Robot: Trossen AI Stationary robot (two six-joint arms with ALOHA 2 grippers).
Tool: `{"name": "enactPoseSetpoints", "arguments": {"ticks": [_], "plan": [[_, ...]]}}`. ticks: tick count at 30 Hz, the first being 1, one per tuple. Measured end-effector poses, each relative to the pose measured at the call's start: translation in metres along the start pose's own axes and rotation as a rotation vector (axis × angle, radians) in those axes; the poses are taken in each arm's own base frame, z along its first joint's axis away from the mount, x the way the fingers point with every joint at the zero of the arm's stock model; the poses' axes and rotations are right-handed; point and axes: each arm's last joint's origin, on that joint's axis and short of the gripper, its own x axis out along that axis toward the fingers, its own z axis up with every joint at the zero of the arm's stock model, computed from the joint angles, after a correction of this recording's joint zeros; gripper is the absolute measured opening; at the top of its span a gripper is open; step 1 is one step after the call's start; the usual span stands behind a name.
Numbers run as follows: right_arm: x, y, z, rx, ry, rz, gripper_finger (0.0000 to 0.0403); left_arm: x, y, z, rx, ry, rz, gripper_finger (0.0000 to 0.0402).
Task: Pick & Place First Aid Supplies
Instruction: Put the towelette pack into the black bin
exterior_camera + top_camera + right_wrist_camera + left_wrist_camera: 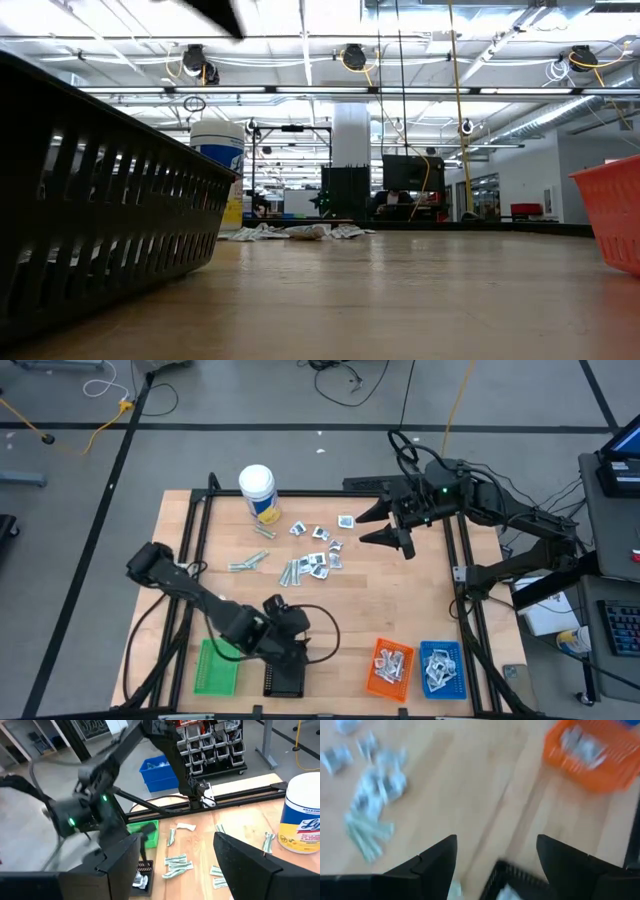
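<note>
Standing upright near the table's (480,620) far edge: white bottle (258,492) with yellow label. Lining the near edge: green tray (216,668), black tray (284,678), orange tray (391,665), blue tray (441,667). Possibly sitting beyond the table: blue bin (159,771).

The left arm reaches from about 9 o'clock on the table toward 6 o'clock, elbow bent, its left gripper (285,645) low near the front edge, and the left wrist view shows its two dark fingers (437,862) spread with a clear gap between them. The right arm comes in from 3 o'clock and stretches toward 1 o'clock, its right gripper (385,523) held with the jaws apart, fingertips pointing toward 9 o'clock.
</note>
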Motion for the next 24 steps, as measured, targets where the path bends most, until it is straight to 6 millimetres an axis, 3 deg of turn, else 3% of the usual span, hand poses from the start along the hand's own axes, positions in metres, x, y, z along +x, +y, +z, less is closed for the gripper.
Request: {"name": "enactPoseSetpoints", "arguments": {"ticks": [5,12,18,22,24], "plan": [[0.001,-0.001,-0.002,-0.031,0.010,-0.002,0.0248,-0.014,0.000,0.011,0.031,-0.154,-0.004,0.0280],[0.015,-0.010,-0.015,-0.043,0.000,0.000,0.0247,-0.027,0.027,0.045,0.097,-0.234,-0.046,0.0280],[0.029,-0.018,-0.027,-0.059,-0.039,0.008,0.0248,-0.038,0.071,0.079,0.216,-0.253,-0.084,0.0280],[0.036,-0.022,-0.031,-0.103,-0.108,0.018,0.0247,-0.045,0.105,0.092,0.212,-0.352,-0.193,0.0280],[0.039,-0.024,-0.033,-0.126,-0.133,0.020,0.0248,-0.048,0.123,0.089,0.199,-0.411,-0.246,0.0280]]}}
